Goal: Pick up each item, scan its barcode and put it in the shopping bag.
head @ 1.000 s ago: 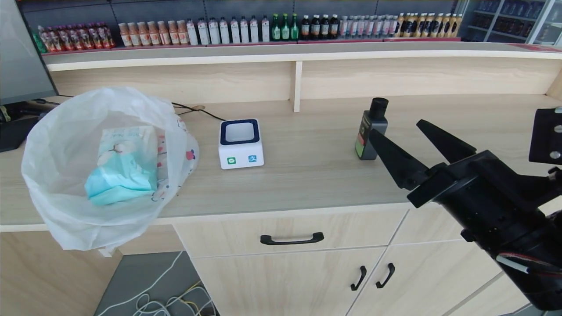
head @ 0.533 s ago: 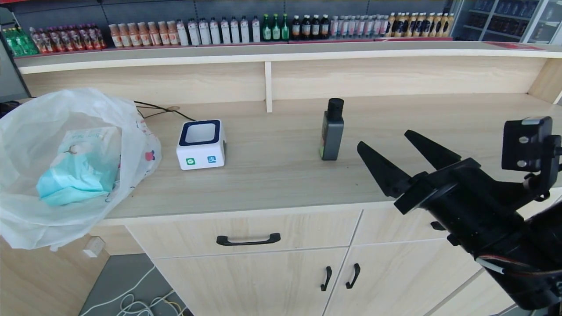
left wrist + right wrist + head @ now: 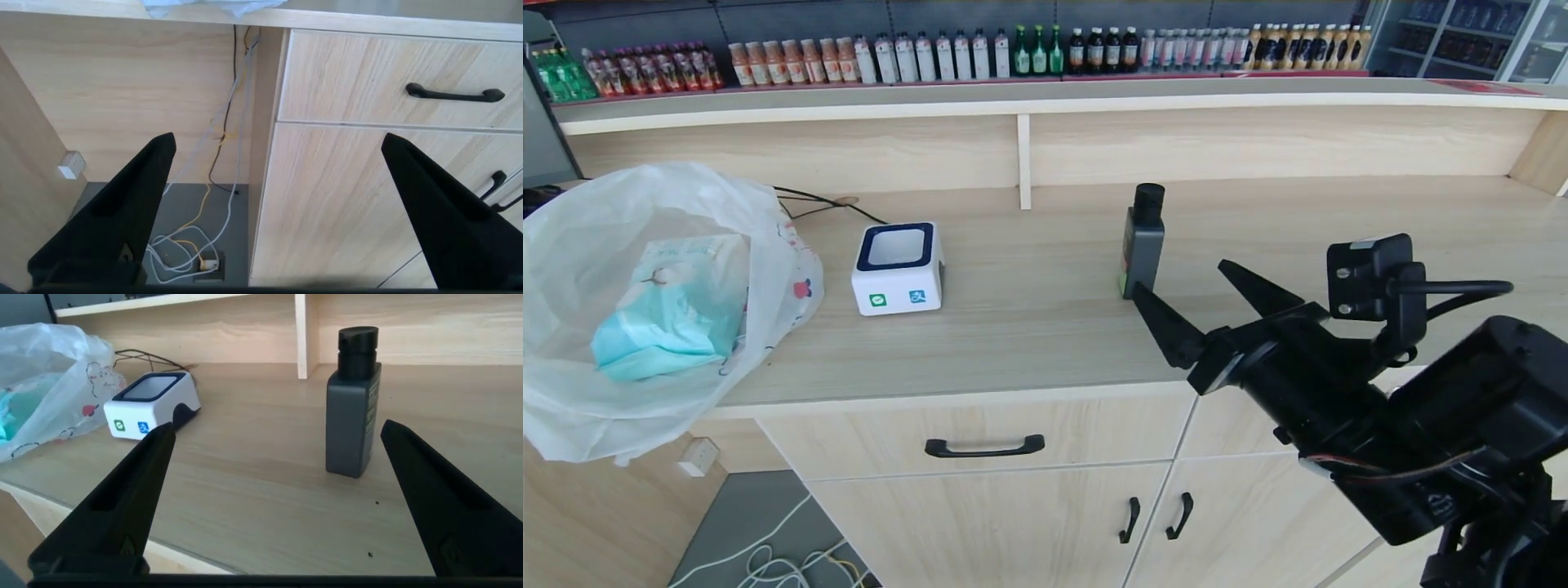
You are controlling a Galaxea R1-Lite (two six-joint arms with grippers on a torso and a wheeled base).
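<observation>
**Q:** What is nearest?

**A:** The left gripper (image 3: 278, 139) sits low, below the counter's edge, facing the cabinet front with its black drawer handle (image 3: 454, 93). Its jaws are spread wide, gripping nothing. Loose cables (image 3: 188, 245) lie on the floor beyond it.

**Q:** And the other arm?

**A:** The right gripper (image 3: 1180, 278) hovers at the front edge of the wooden counter (image 3: 1029, 327), jaws released and empty.

**Q:** Where is the item?

**A:** A dark grey bottle (image 3: 1142, 241) with a black cap stands upright on the counter just ahead of those fingers, apart from them. To its left sits a white scanner (image 3: 898, 268) with a dark blue rim. At the counter's left end the shopping bag (image 3: 572, 245) sags open, with a teal pack (image 3: 670, 314) inside.

**Q:** Farthest back?

**A:** A shelf of bottled drinks (image 3: 1013, 53).
</observation>
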